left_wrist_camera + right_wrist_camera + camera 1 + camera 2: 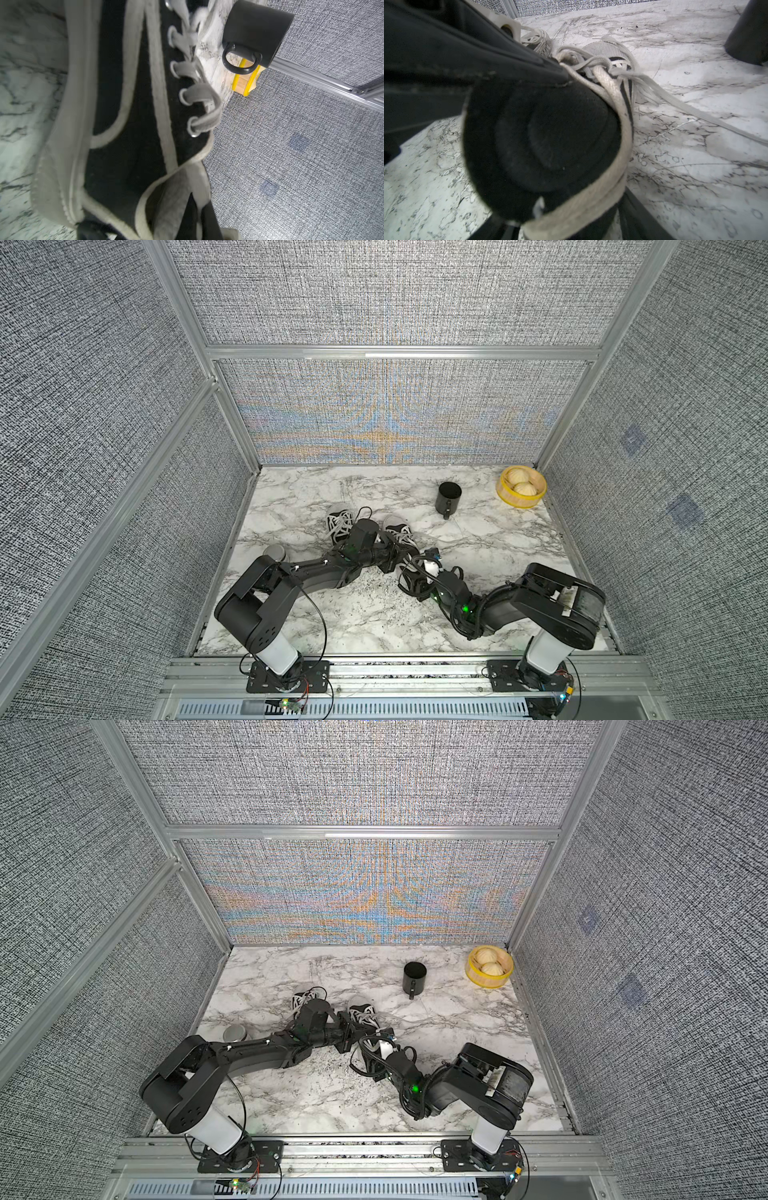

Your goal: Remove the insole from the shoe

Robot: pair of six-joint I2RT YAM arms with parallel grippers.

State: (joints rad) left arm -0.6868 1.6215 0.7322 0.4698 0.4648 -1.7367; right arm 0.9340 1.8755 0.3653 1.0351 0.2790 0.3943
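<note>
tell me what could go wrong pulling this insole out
The left pincer seems to pinch only the thin collar of the sneaker, so it may slip and the whole sneaker lift with the insole. The loose laces trail beside the open right pincer and could snag. The second sneaker sits close and may get shoved.

My count from here.
Shoes: 2. One shoe (338, 517), second shoe (397, 527).
Black cup (449, 495): 1.
Yellow basket (517, 502): 1.
Round buns in basket: 2. First bun (515, 475), second bun (526, 489).
Small grey round thing (274, 551): 1. I can't tell what it is.
Robot arms: 2. Left arm (257, 601), right arm (557, 605).
Marble surface (498, 556): 1.
</note>
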